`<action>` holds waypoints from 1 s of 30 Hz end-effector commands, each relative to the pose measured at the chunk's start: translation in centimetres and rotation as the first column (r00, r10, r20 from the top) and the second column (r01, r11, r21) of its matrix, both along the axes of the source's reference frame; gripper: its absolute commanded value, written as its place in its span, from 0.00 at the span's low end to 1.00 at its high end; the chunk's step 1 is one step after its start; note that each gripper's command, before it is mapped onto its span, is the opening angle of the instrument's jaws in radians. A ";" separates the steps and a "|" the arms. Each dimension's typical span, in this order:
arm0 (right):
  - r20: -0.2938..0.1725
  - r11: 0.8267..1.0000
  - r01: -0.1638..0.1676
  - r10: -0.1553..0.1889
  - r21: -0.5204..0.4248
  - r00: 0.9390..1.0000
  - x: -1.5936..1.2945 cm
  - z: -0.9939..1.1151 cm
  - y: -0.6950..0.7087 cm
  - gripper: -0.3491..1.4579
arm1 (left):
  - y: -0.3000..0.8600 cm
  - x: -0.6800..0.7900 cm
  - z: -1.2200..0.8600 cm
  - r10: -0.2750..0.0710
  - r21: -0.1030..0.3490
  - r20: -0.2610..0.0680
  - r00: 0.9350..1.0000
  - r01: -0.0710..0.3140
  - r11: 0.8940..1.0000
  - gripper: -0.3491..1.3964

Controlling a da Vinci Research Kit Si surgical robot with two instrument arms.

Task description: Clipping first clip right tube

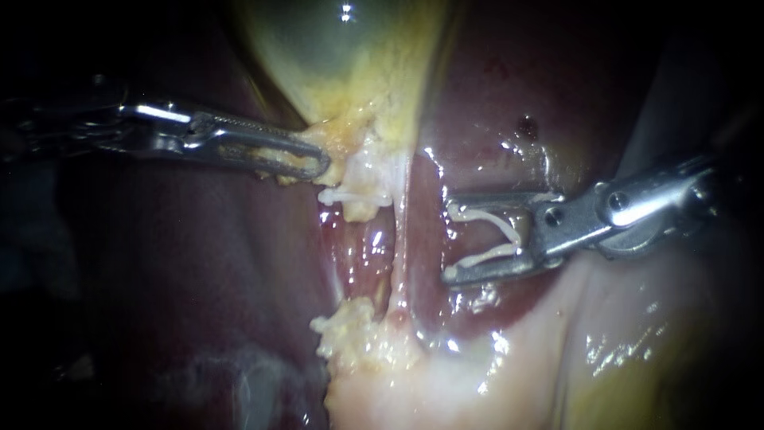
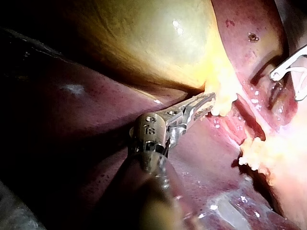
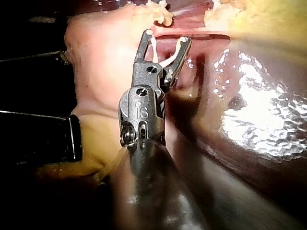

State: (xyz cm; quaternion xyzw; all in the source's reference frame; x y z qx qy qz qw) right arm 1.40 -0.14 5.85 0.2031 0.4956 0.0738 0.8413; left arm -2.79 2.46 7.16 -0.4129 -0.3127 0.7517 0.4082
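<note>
My left instrument (image 1: 322, 163) comes in from the left, its jaws shut on yellow fatty tissue at the neck of the gallbladder (image 1: 342, 48), holding it taut; the left wrist view shows the same grip (image 2: 208, 101). A thin pale right tube (image 1: 403, 231) runs down from the neck to the fatty tissue below. My right instrument (image 1: 450, 240) stands just to its right, jaws wide apart with a white clip (image 1: 477, 213) seated between them. The tips stop short of the tube, which lies outside the jaws. In the right wrist view the tube (image 3: 192, 32) crosses ahead of the jaws (image 3: 165, 39).
Dark red liver (image 1: 509, 87) lies behind and on both sides of the tubes. A reddish strand (image 1: 378, 239) runs left of the pale tube. Lumpy yellow fat (image 1: 354, 326) sits at the tubes' lower end, with pale tissue (image 1: 637, 334) under the right instrument.
</note>
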 end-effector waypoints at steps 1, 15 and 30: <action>0.000 1.000 0.000 0.000 0.000 1.000 0.00 0.00 0.00 0.47 | 0.00 0.01 -0.01 0.001 0.000 0.001 1.000 -0.001 1.000 0.00; -0.001 1.000 0.002 -0.002 0.001 1.000 0.00 0.00 0.00 0.47 | 0.05 0.60 -0.63 -0.013 0.006 0.007 1.000 0.013 1.000 0.00; -0.002 1.000 0.004 -0.004 0.003 1.000 0.03 0.00 -0.01 0.47 | 0.17 0.75 -1.02 -0.040 -0.005 0.011 0.999 0.041 0.999 0.00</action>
